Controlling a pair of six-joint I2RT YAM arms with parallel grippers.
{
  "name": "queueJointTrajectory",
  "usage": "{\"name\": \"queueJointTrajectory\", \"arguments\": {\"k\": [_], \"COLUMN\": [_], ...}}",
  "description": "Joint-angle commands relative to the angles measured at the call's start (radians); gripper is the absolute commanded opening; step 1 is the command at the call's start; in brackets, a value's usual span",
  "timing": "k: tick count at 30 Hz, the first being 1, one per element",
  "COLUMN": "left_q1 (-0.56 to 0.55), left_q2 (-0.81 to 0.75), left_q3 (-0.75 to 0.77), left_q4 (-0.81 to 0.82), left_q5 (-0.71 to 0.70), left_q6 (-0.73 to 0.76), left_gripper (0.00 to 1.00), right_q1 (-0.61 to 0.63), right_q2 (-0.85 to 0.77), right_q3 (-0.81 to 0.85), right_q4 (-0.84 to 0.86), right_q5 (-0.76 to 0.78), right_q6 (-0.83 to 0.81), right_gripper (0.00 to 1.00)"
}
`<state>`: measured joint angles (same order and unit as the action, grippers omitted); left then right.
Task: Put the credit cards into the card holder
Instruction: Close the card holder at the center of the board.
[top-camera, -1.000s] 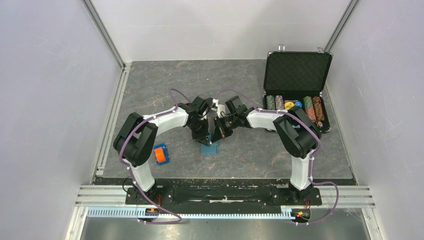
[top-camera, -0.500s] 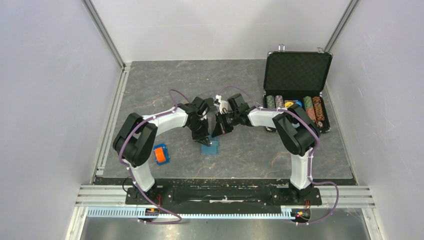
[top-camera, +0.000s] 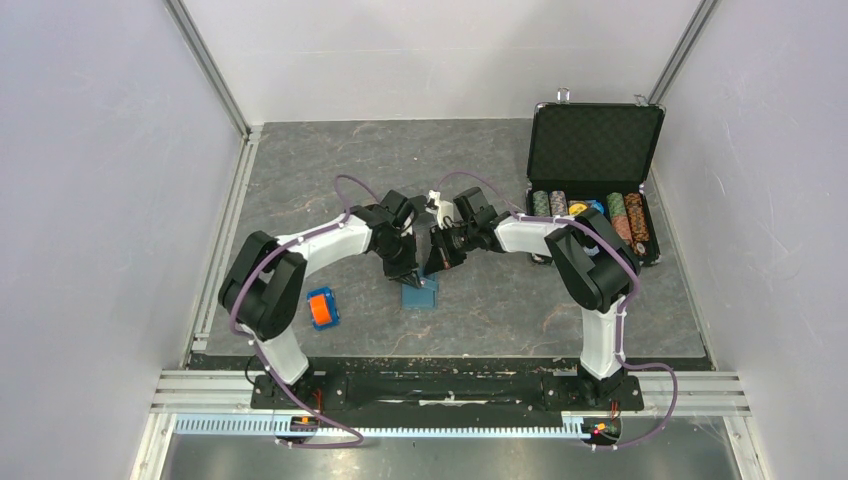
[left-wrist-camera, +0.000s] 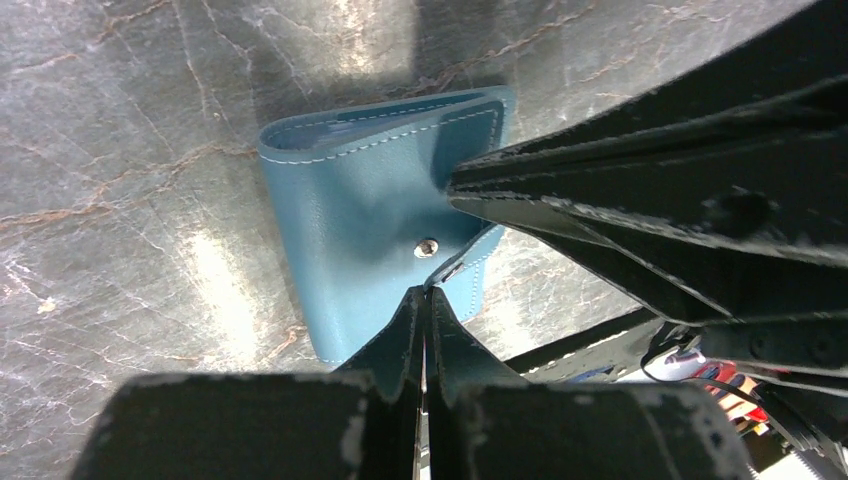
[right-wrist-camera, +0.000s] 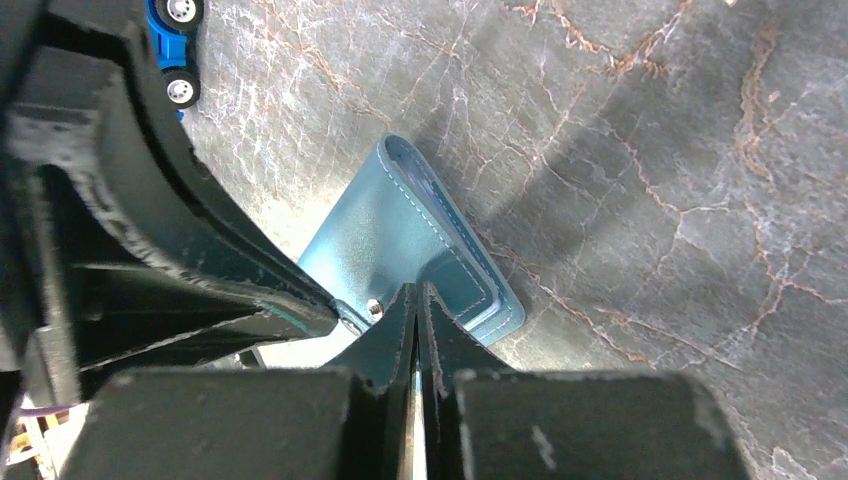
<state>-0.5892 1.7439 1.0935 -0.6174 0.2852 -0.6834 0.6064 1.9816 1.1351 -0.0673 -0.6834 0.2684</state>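
Card holder (left-wrist-camera: 360, 230) is lying folded on the bench (left-wrist-camera: 120, 150), right under both sets of fingertips. Left fingers (left-wrist-camera: 422, 305) are pressed together and look nipped on the snap tab (left-wrist-camera: 458, 262). Right fingers (right-wrist-camera: 415, 300) are squeezed together too, seemingly on the flap edge just across from them — hard to say how much leather either has. I'd call this the closing step. No cards in view, so next up is pressing the snap tab shut while one side pins the body — gently, or it'll slide.
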Motion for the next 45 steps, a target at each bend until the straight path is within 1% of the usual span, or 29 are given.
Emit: {"name": "queueJointTrajectory", "arguments": {"k": [1,14,21,31,39,45], "left_q1": [0.010,0.015,0.015,0.015,0.015,0.015], "left_q2": [-0.055,-0.003,0.012,0.005,-0.006,-0.016], "left_q3": [-0.002,-0.047,-0.040,-0.069,-0.049,-0.024], "left_q4": [0.033,0.070,0.078,0.076,0.073,0.058], "left_q5": [-0.023,0.030,0.054,0.030,-0.012,-0.044], "left_q6": [0.005,-0.002,-0.001,-0.013,-0.018,-0.016], "left_gripper": [0.02,0.02,0.02,0.02,0.02,0.02], "right_q1": [0.009,0.009,0.009,0.009,0.008,0.009], "right_q2": [0.011,0.009,0.000,-0.038,-0.124,-0.132], "right_q3": [-0.011,-0.008,-0.004,0.001,-0.039,-0.053], "right_q4": [-0.074,-0.074,-0.072,-0.051,-0.007,0.002], "right_q5": [0.062,0.057,0.053,0.024,-0.008,-0.032], "right_q6": [-0.046,-0.042,-0.040,-0.041,-0.032,-0.028], "right_gripper": [0.00,0.00,0.00,0.00,0.00,0.00]}}
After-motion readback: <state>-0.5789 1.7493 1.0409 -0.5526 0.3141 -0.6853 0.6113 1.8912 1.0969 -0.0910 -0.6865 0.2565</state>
